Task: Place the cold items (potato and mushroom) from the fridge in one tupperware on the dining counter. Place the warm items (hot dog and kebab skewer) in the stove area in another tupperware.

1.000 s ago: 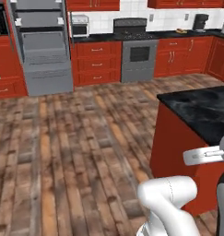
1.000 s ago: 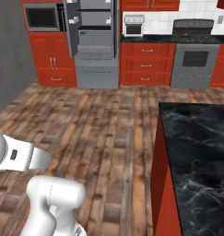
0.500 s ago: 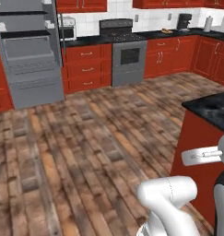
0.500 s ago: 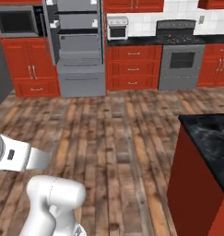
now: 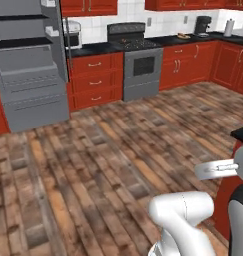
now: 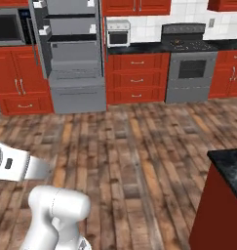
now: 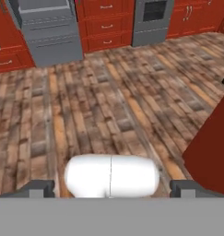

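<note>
My gripper (image 7: 112, 188) is open, its two dark fingertips (image 7: 39, 187) far apart over the wooden floor with nothing between them. The fridge (image 5: 30, 75) (image 6: 73, 58) (image 7: 49, 27) stands open at the back left, showing grey shelves and drawers. To its right is the stove (image 5: 135, 60) (image 6: 190, 63) (image 7: 155, 16), black top over a grey oven. A corner of the black-topped dining counter (image 5: 241, 134) (image 6: 229, 168) (image 7: 215, 143) is at the right edge. The potato, mushroom, hot dog, kebab skewer and tupperware are out of view.
Red cabinets (image 5: 95, 80) with a black worktop line the back wall. A small white oven (image 6: 118, 35) sits between fridge and stove, and a coffee machine (image 5: 203, 24) stands further right. Wide wooden floor (image 6: 129, 146) lies between me and the fridge.
The whole picture has shifted: the base has driven nearer the fridge and stove, which look larger. The dining counter has slid off toward the right edge. The gripper stays open.
</note>
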